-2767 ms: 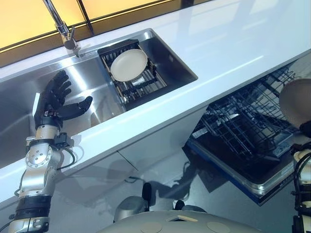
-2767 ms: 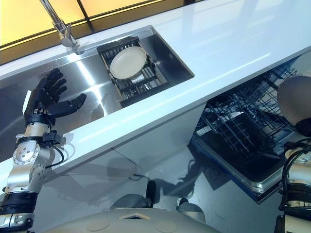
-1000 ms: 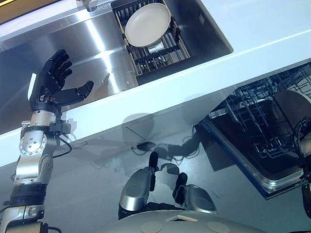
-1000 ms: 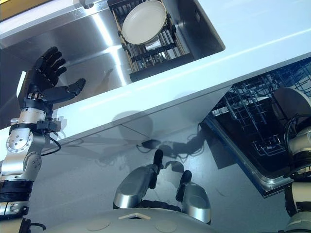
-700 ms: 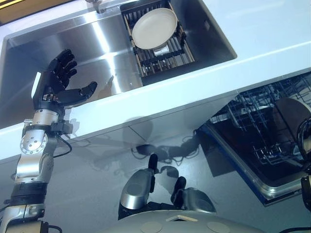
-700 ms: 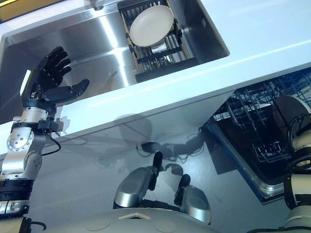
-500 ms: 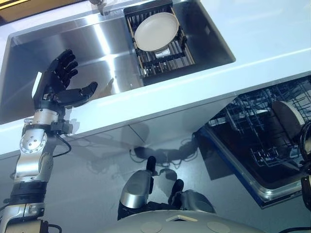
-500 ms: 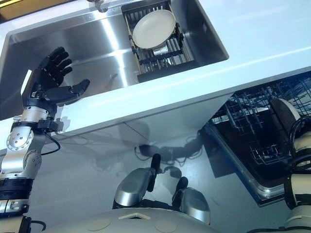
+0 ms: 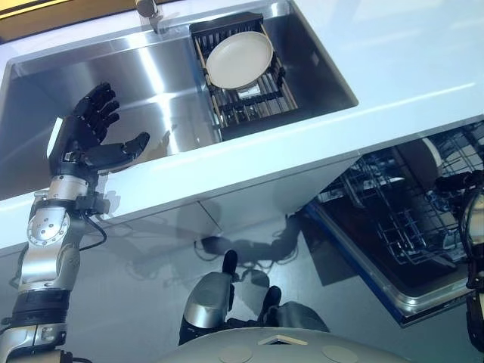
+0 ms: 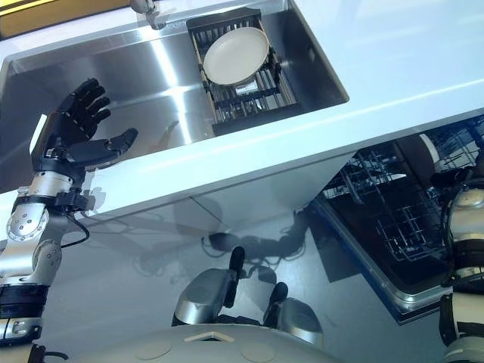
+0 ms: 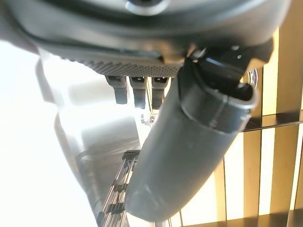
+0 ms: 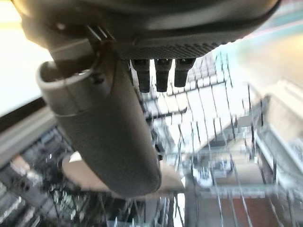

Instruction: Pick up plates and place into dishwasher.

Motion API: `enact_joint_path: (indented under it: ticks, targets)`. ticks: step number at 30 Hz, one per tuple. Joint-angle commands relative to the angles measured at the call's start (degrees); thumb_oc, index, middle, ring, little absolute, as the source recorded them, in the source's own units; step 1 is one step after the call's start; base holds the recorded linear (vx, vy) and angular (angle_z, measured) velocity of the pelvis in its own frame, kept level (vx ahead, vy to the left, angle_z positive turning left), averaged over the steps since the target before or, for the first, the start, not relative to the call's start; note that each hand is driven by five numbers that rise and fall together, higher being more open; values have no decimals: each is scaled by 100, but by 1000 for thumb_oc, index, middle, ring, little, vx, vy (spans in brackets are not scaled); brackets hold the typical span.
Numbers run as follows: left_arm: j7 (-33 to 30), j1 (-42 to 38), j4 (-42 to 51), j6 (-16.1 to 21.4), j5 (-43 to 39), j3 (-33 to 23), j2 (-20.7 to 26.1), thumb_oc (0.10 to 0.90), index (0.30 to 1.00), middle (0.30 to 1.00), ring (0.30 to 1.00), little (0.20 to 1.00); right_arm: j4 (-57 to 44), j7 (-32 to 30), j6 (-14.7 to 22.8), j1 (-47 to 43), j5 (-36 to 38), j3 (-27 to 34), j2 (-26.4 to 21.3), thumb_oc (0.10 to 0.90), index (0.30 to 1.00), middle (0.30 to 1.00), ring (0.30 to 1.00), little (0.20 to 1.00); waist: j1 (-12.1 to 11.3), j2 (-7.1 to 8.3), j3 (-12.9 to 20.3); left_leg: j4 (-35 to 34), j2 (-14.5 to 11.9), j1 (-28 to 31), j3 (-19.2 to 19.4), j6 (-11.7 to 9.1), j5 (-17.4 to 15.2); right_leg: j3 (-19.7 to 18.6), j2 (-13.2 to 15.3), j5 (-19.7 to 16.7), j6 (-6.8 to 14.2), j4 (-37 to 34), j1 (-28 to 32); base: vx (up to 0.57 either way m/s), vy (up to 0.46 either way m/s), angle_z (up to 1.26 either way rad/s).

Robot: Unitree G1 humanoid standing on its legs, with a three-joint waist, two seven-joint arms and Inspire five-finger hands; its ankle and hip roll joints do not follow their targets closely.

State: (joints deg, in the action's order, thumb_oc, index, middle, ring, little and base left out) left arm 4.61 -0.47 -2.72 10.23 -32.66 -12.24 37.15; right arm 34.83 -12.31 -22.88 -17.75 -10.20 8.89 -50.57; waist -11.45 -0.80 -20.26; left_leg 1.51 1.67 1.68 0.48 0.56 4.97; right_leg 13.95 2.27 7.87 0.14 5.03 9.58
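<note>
Two plates were in sight. One plate point(image 9: 428, 156) stood on edge in the rack point(image 9: 408, 219) of the open dishwasher point(image 10: 393, 283), partly under the counter's point(image 9: 393, 60) front edge, beside the right hand point(image 12: 109, 137). In the right wrist view its thumb lay across the plate's rim, fingers straight and apart from it. The second plate point(image 9: 239, 60) leaned in a dark drying rack point(image 9: 249, 102) at the sink's point(image 9: 113, 83) right end. The left hand point(image 9: 87, 144) hovered over the sink's open basin, fingers spread, holding nothing, well apart from that plate.
</note>
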Motion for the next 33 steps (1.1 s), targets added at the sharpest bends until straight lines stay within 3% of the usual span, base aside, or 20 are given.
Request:
enact_joint_path:
  ticks: [1, 8, 13, 19, 20, 21, 23, 24, 26, 27, 28, 31, 33]
  targets:
    - [-129, 231, 235, 307, -265, -272, 130, 800, 900, 900, 900, 900, -214, -591, 308, 112, -386, 94, -506, 800, 900, 900, 900, 900, 228, 72, 698, -72, 343, -133, 93, 67, -550, -14, -185, 28, 352, 264, -252, -49, 59, -11]
    - [-274, 167, 299, 326, -247, -311, 2, 800, 900, 900, 900, 900, -638, -699, 292, 436, -168, 507, -319, 800, 900, 900, 900, 900, 447, 99, 834, -281, 306, 145, 114, 80, -635, -97, -138, 8, 427, 288, -358, -54, 68, -5]
    - [-320, 118, 314, 368, -188, -360, -118, 800, 900, 900, 900, 900, -1070, -646, 635, 660, 270, 750, -23, 800, 900, 900, 900, 900, 590, 111, 934, -361, 283, 248, 177, 69, -680, -155, -131, -49, 458, 244, -430, -44, 63, -12]
    - [-361, 82, 239, 648, 218, -372, -461, 800, 900, 900, 900, 900, -2385, -686, 2213, 1134, 2111, 1086, 1206, 800, 900, 900, 900, 900, 880, 57, 1095, -370, 268, 342, 342, 61, -789, -283, -137, -134, 490, 146, -551, -29, 83, -11]
    - [-360, 101, 209, 764, 355, -384, -602, 800, 900, 900, 900, 900, -2681, -535, 2822, 1337, 2377, 1071, 1739, 800, 900, 900, 900, 900, 985, 18, 1134, -370, 267, 349, 403, 79, -820, -331, -138, -147, 509, 170, -604, -56, 82, -27]
    - [-348, 132, 218, 812, 413, -406, -673, 800, 900, 900, 900, 900, -2923, -564, 3046, 1481, 2685, 1051, 2044, 800, 900, 900, 900, 900, 1040, 3, 1144, -354, 259, 330, 460, 97, -793, -357, -140, -173, 498, 192, -646, -63, 94, -22]
    - [-397, 202, 235, 918, 572, -404, -821, 800, 900, 900, 900, 900, -3105, -141, 3451, 1776, 3104, 991, 2665, 800, 900, 900, 900, 900, 1158, -28, 1204, -384, 267, 389, 513, 114, -869, -437, -133, -115, 535, 233, -661, 1, 75, -24]
    - [-410, 242, 282, 955, 614, -439, -904, 800, 900, 900, 900, 900, -3215, 117, 3843, 1961, 3555, 923, 2989, 800, 900, 900, 900, 900, 1257, -63, 1204, -383, 267, 414, 574, 138, -893, -488, -135, -77, 526, 234, -665, 19, 63, -29]
    - [-427, 299, 296, 1001, 650, -443, -970, 800, 900, 900, 900, 900, -3312, 637, 4045, 2116, 4135, 861, 3345, 800, 900, 900, 900, 900, 1338, -84, 1223, -379, 270, 438, 620, 159, -921, -548, -134, -79, 532, 243, -679, -22, 64, -20]
    - [-383, 362, 267, 1116, 718, -436, -1067, 800, 900, 900, 900, 900, -3312, 1477, 4085, 2328, 5119, 660, 3812, 800, 900, 900, 900, 900, 1449, -117, 1235, -358, 273, 465, 696, 180, -969, -617, -133, -67, 539, 260, -703, -24, 75, -24]
    - [-425, 375, 254, 1168, 771, -389, -1081, 800, 900, 900, 900, 900, -3291, 1641, 4024, 2417, 5347, 546, 3979, 800, 900, 900, 900, 900, 1489, -125, 1243, -353, 277, 470, 718, 186, -980, -650, -130, -80, 549, 264, -714, -24, 84, -30]
    - [-725, 445, 426, 1153, 1165, -261, -1052, 800, 900, 900, 900, 900, -3274, 2070, 3572, 2760, 5537, 149, 4187, 800, 900, 900, 900, 900, 1634, -182, 1241, -351, 286, 508, 795, 218, -999, -740, -128, -84, 554, 242, -729, -20, 74, -23]
    - [-826, 446, 469, 1171, 1395, -260, -956, 800, 900, 900, 900, 900, -3164, 2351, 3476, 2955, 5119, -98, 4188, 800, 900, 900, 900, 900, 1706, -199, 1262, -350, 292, 514, 855, 227, -1000, -785, -130, -119, 566, 222, -742, -20, 55, -17]
